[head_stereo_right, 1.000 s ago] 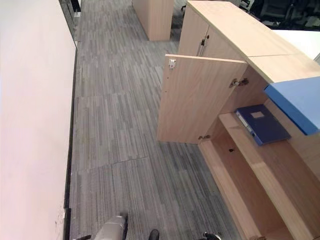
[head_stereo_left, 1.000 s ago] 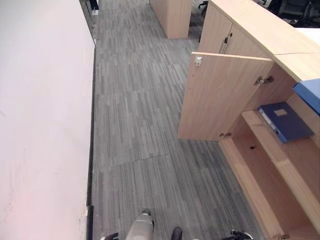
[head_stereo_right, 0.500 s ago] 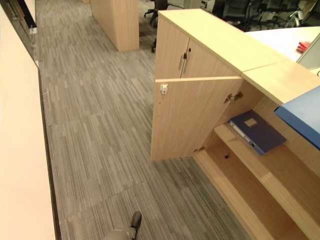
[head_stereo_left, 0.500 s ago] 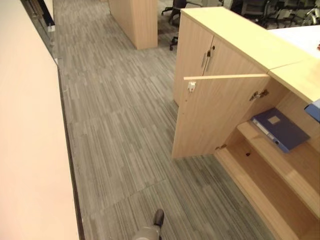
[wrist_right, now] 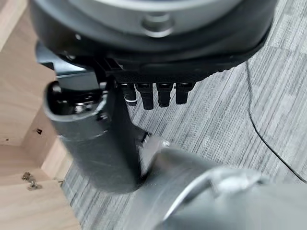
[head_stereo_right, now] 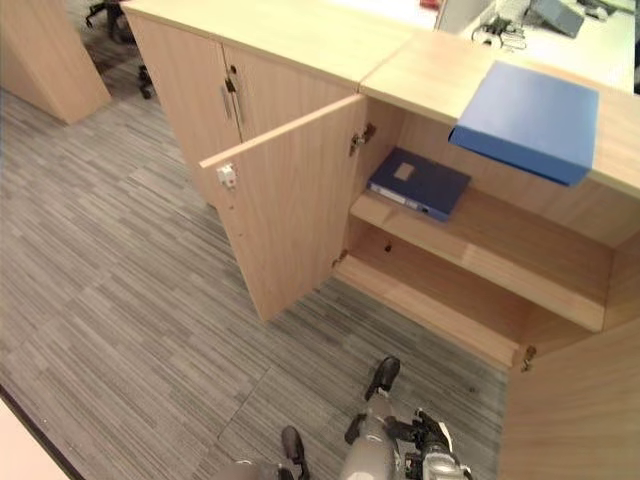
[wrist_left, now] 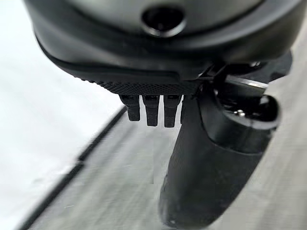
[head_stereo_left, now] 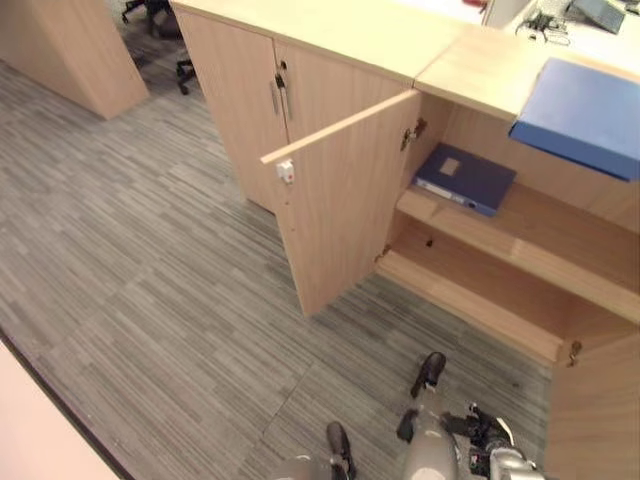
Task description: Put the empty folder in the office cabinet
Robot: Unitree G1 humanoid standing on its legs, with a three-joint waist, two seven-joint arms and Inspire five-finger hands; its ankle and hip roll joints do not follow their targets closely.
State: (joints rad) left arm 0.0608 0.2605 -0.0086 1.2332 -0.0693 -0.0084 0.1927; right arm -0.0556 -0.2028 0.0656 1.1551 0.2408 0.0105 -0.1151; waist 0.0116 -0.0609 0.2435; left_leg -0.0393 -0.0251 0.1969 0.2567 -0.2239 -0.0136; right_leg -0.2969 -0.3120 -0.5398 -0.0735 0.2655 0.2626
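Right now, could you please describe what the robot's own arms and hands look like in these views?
Both arms are smooth silver-grey tubes ending in dark hands. The left hand has a glossy black casing with a textured black palm edge, a row of short ribbed black fingers and a thick rounded black thumb. The right hand looks the same: black shell, ribbed fingers, bulky dark thumb with small screws at its base.

No lettering can be read anywhere; the dark blue folder (head_stereo_right: 420, 184) lying on the shelf of the open cabinet (head_stereo_right: 480, 250) bears a small pale label, its print too small to read.
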